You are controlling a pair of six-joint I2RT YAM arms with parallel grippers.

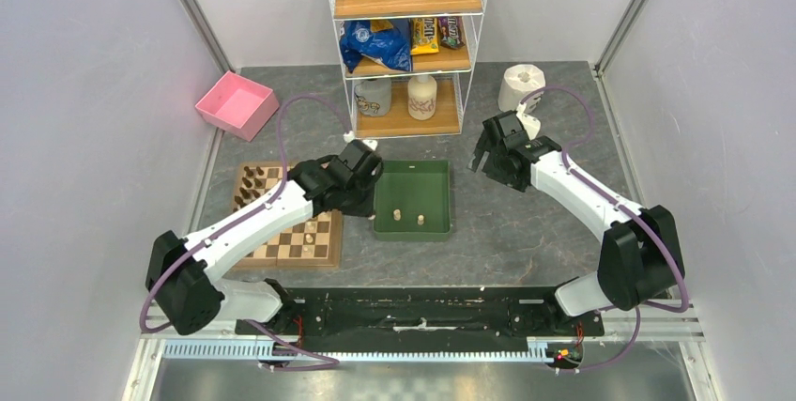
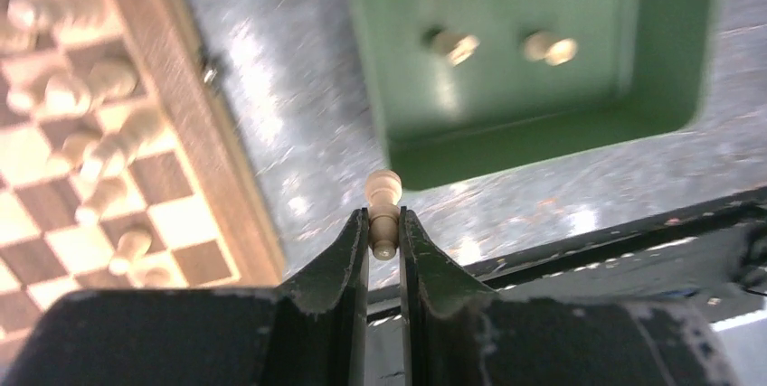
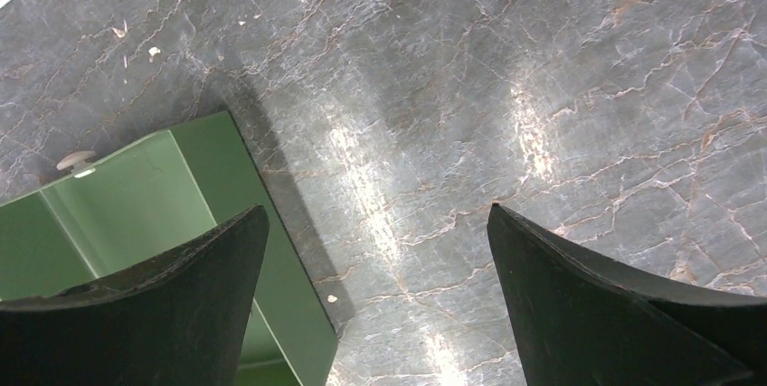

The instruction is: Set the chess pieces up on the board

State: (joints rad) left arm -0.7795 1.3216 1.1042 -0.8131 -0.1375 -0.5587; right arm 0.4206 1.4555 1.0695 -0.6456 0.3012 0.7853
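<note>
1. Left wrist: I see the left end effector clamped on a pale pawn, over the table between the board and the green tray. The top view hides that grip.
2. Two more pale pieces stand in the tray.
3. Right wrist: right end effector is wide open and holds nothing, over the table beside the tray's corner.
4. Top external: dark pieces are at the board's far-left, pale ones nearer.
</note>
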